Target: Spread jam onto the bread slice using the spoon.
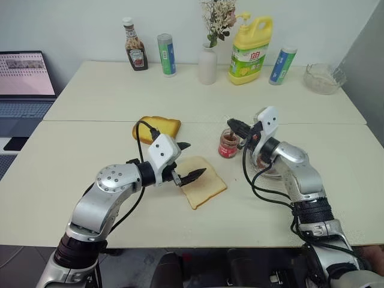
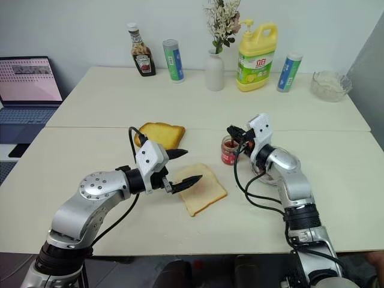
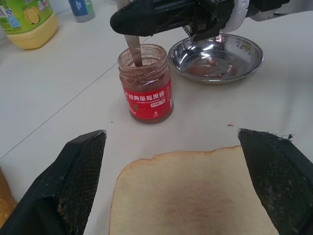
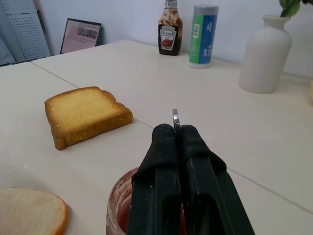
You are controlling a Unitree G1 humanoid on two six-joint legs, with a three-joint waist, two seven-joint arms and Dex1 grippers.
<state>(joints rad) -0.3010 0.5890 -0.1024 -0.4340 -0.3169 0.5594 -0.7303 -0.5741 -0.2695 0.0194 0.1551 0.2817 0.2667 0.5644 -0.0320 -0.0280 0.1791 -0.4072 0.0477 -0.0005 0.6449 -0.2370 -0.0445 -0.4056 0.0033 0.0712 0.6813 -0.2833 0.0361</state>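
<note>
- Left eye view: left gripper (image 1: 191, 161) sits at frame centre, fingers spread wide, holding nothing, hovering over the near-left edge of the bread (image 1: 203, 182).
- Bread lies flat on the table (image 1: 90, 150), just below centre; a faint pinkish smear shows in its middle in the left wrist view.
- Right gripper (image 1: 233, 125) is right of centre, fingers pressed together on the spoon (image 3: 132, 47), directly over the jam (image 1: 228, 144).
- Left wrist view: spoon runs down from the clamped black fingers into the open jar mouth; its bowl is inside the glass, jam-smeared walls around it. Whether the bowl touches jam, cannot tell.
- Jar stands upright, red label, just right of the bread and apart from it.
- Steel dish (image 3: 215, 58) with reddish smears sits just beside the jar, on its right in the head views, under the right arm.
- Thick toast (image 1: 156, 128) lies upper left of the bread, apart from it.
- Back row along the top of the frame: ketchup (image 1: 135, 53), two cans, vase (image 1: 207, 65), yellow bottle (image 1: 249, 50), glass bowl (image 1: 324, 78).
</note>
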